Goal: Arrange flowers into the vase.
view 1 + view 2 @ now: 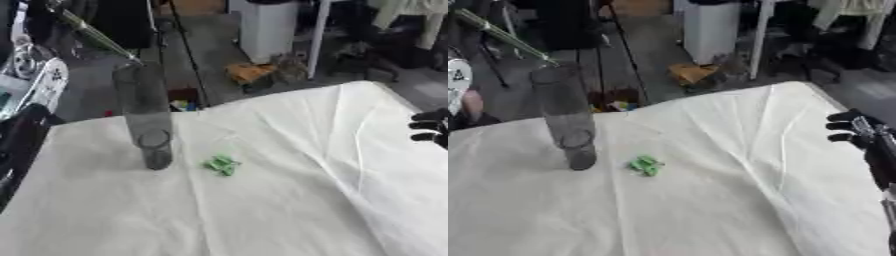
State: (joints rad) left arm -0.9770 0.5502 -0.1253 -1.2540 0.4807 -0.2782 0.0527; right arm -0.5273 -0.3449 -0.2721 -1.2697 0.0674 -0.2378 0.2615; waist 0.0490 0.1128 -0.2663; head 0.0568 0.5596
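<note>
starting at the left, a tall clear vase (pixel 150 120) stands upright on the white tablecloth (pixel 262 200), and a thin pale stem (pixel 92 32) leans out of its mouth toward the upper left, its flower end cut off by the picture's edge. so, by my reading, one flower is already in the vase. just to the right of the vase's base, apart from it, a small green piece (pixel 221 164) lies flat on the cloth; it looks like a leaf or a bit of stem, but i cannot say which. the left hand shows at the upper left in both views. far over at the right edge, well apart from the vase, the right hand (pixel 857 131) hangs above the cloth's edge with its dark fingers slightly curled, and it has hold of nothing. no other flowers are visible on the table, so what remains to arrange cannot be told; the green piece may still need picking up.
</note>
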